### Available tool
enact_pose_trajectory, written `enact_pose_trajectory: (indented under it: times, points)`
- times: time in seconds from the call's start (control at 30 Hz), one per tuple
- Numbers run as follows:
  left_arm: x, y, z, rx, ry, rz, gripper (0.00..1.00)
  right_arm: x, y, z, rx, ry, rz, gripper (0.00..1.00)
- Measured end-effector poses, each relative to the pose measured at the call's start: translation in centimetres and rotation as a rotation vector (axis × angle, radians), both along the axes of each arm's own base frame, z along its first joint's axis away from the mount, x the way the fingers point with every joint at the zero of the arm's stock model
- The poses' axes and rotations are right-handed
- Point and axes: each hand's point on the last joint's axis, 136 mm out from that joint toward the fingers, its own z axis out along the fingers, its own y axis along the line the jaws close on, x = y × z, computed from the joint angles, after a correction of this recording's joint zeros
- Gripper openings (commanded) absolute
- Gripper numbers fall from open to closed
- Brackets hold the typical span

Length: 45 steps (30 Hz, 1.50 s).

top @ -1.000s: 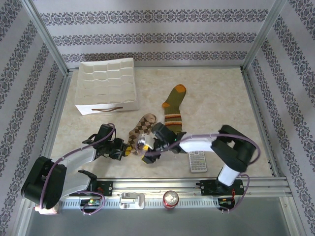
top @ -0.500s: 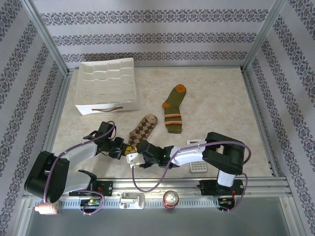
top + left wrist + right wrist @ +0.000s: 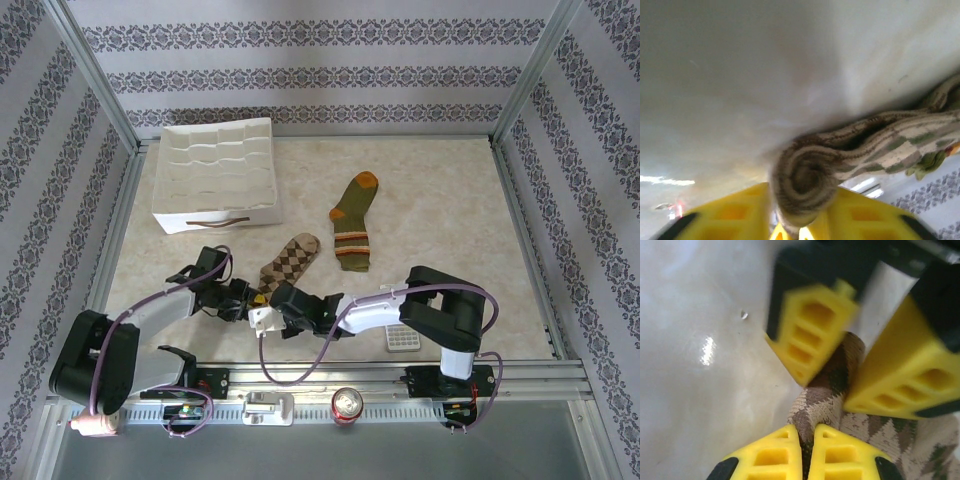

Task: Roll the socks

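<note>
Left gripper (image 3: 245, 298) has its jaws opening around the rolled end of the argyle sock (image 3: 290, 258), low on the surface (image 3: 440, 200). Right gripper (image 3: 806, 442) pinches it alongside, jaws narrow. Green sock (image 3: 353, 222) lies flat, apart.

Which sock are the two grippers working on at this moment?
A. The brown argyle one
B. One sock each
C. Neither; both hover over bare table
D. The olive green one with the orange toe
A: the left gripper opens around and the right gripper pinches the rolled near end of the argyle sock, while the green sock lies flat farther back, apart from both.
</note>
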Motion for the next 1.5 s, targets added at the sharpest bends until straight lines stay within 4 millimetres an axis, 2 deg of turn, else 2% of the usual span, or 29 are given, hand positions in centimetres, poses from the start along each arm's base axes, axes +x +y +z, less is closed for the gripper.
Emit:
enact_pose_trajectory:
  times: [0.13,0.4,0.6,0.73,0.93,1.1,1.27,1.4,1.5]
  points:
    - [0.1,1.3,1.1,0.021,-0.032,0.04,0.56,0.3,-0.3,0.1,0.055,0.174,-0.033,0.0]
    - [0.7,1.9,3.3,0.002,-0.147,0.085,0.56,0.9,-1.2,0.4,0.157,0.533,-0.118,0.0]
    - [1.1,1.5,2.8,-0.025,-0.177,0.089,0.55,1.4,-1.4,0.5,0.221,0.762,-0.171,0.0]
    - [1.9,0.5,2.7,-0.044,-0.202,0.068,0.55,1.9,-1.5,0.6,0.253,0.912,-0.202,0.0]
    - [2.2,-0.9,1.4,-0.049,-0.182,0.027,0.54,2.3,-1.8,0.6,0.284,1.103,-0.238,0.0]
    - [2.1,-1.3,0.5,-0.037,-0.152,0.01,0.5,2.7,-2.1,0.6,0.295,1.21,-0.264,0.0]
    - [2.5,-1.9,0.5,-0.033,-0.147,-0.009,0.44,2.9,-2.3,0.6,0.3,1.289,-0.282,0.0]
    - [2.1,-2.1,-0.3,-0.02,-0.117,-0.022,0.31,2.9,-2.5,0.6,0.302,1.333,-0.292,0.0]
    - [2.3,-2.3,-0.4,-0.008,-0.11,-0.027,0.14,2.9,-2.6,0.6,0.3,1.346,-0.295,0.0]
